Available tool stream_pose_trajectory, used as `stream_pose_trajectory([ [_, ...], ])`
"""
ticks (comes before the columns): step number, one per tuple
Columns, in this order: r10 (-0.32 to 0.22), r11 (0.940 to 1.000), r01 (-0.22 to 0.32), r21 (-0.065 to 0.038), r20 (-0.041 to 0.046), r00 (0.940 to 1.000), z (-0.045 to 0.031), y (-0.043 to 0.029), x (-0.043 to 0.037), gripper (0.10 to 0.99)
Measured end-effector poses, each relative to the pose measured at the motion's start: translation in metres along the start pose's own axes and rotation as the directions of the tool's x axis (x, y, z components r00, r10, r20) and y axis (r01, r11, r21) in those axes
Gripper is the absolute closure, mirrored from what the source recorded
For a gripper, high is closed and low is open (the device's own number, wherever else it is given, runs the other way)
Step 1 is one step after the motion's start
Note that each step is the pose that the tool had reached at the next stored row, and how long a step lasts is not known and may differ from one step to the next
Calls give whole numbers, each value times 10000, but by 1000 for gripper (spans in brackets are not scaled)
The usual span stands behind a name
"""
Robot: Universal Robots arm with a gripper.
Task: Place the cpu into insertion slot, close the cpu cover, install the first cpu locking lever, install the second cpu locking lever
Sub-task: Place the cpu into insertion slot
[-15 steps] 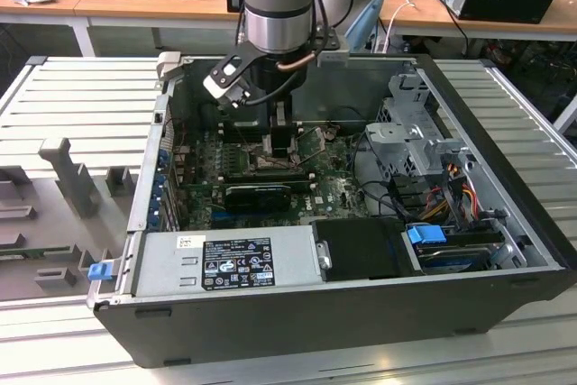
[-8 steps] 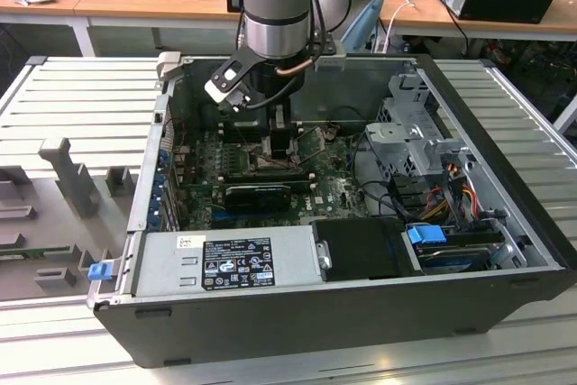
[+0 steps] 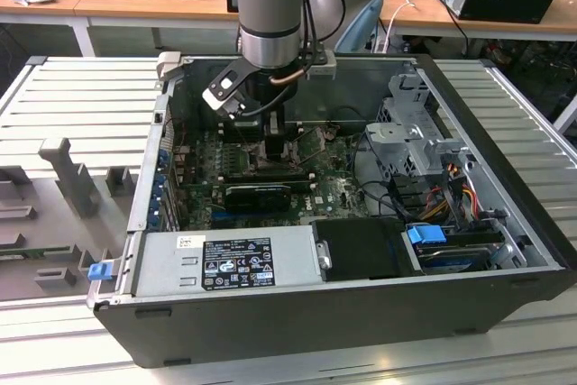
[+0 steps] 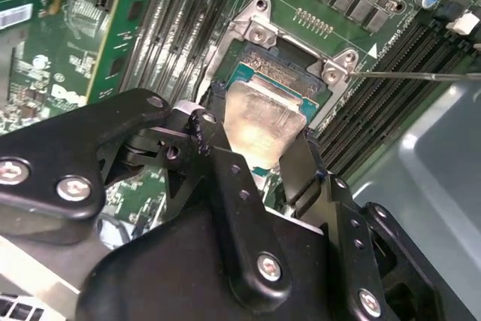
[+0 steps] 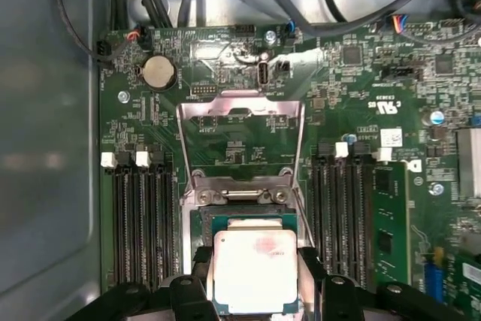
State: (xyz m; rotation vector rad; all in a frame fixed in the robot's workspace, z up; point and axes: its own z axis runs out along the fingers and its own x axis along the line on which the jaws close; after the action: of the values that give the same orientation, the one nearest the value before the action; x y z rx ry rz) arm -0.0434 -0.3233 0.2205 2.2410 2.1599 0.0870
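Observation:
My gripper reaches down into an open computer case, as the exterior view shows. It is shut on the cpu, a flat square chip with a dull silver top, with one black finger against each of two opposite edges. In the first wrist view the cpu sits level right over the insertion slot and covers most of it. The cpu cover, a thin metal frame with a square window, stands swung back from the slot. A thin locking lever rod sticks out beside the socket.
Long black memory slots flank the socket on both sides. A coin battery and cables lie beyond the cover. In the exterior view a power supply, a black card and a drive cage stand around the board.

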Motion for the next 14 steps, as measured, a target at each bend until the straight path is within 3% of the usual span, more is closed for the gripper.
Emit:
stream_pose_trajectory([
  [4,-4,10000,4,4,0,10000,87,-7,12,553],
  [14,-56,10000,56,14,-4,10000,161,-22,33,553],
])
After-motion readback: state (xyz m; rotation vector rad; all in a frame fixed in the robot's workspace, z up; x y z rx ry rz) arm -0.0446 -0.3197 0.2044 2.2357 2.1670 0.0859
